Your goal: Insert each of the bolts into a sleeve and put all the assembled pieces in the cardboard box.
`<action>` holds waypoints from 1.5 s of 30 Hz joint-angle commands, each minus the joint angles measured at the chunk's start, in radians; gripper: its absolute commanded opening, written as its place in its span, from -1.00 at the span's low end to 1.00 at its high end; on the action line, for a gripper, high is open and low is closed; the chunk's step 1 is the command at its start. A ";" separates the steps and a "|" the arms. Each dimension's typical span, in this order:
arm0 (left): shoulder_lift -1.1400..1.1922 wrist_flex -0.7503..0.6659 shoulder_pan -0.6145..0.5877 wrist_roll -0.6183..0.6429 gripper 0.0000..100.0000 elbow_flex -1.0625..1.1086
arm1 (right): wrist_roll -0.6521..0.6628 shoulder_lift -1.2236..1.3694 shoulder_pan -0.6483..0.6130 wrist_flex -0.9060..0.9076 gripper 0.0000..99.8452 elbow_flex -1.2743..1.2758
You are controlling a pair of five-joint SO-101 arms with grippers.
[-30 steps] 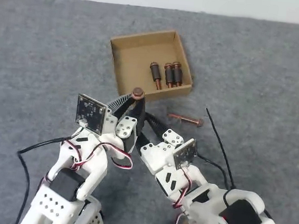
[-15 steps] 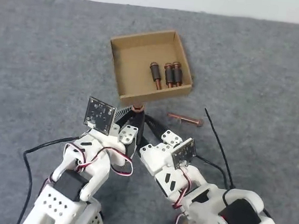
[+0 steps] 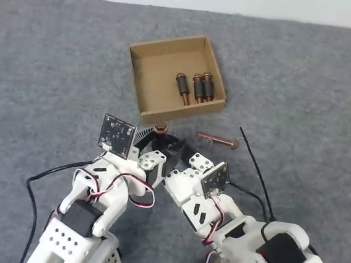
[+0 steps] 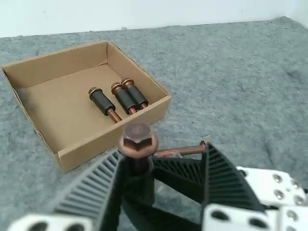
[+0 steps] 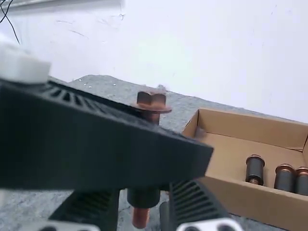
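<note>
A copper bolt stands upright between the two arms, just in front of the cardboard box. My left gripper is open around the bolt below its hex head. My right gripper is shut on a black sleeve, and the bolt's tip pokes out under it. In the high view both grippers meet under the bolt head. Three assembled pieces lie side by side in the box. One bare bolt lies on the carpet to the right of the grippers.
The grey carpet covers the table. A thin black cable runs down the right side past the loose bolt. Another black cable loops at the lower left. The box's near wall stands close behind the held bolt.
The left arm has drawn back and down. The bolt head has dropped from the level of the box's near wall to lower, between the two grippers. The right arm has barely moved.
</note>
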 commanded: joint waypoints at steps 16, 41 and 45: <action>-0.005 0.034 -0.063 0.038 -0.54 -0.030 | -0.002 -0.050 0.036 -0.004 -0.99 0.012; -0.005 0.296 -0.482 0.100 -0.93 -0.348 | -0.002 -0.048 0.062 -0.001 -0.99 0.018; -0.005 0.212 -0.635 0.040 -0.93 -0.206 | -0.002 -0.048 0.084 -0.001 -0.99 0.018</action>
